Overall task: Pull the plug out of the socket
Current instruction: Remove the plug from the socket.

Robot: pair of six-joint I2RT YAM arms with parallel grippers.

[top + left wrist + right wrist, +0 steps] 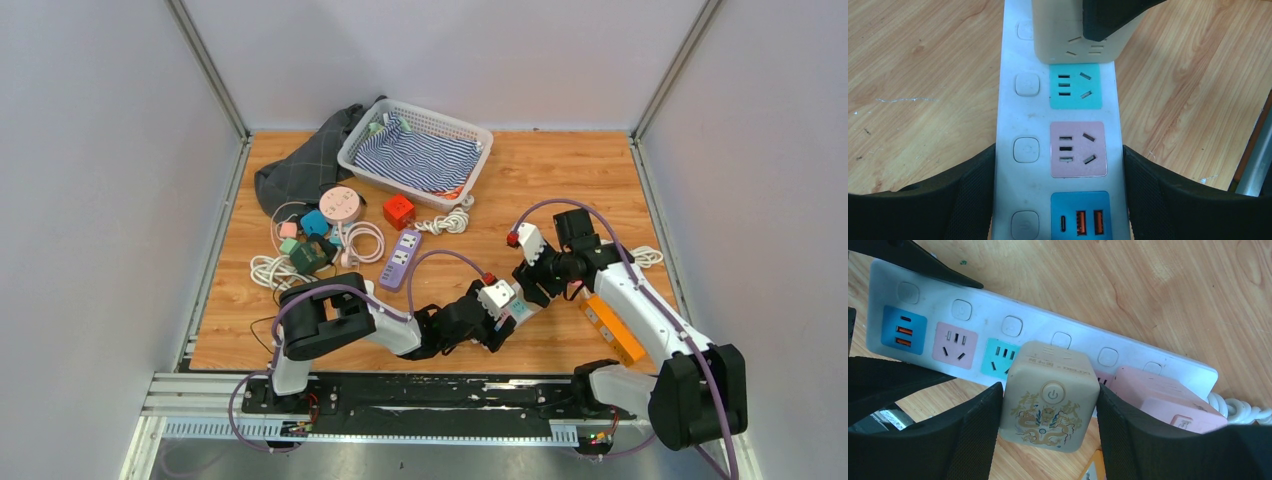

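We find the cube plug (1053, 385), cream plastic with rounded edges, standing on the white power strip (1007, 117) just beside a pink adapter (1158, 395). It bears a power symbol and a gold dragon motif; its small print is illegible. The right gripper (1049, 405) has its ribbed black pads (978, 440) pressed against both sides of the plug. The left gripper (1059, 150) pinches the strip's long edges at the pink socket (1078, 149). Bare wood-grain table (1148, 290) lies on either side.

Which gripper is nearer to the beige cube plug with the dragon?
Right. The right gripper flanks the beige cube plug; the left gripper straddles the power strip farther along.
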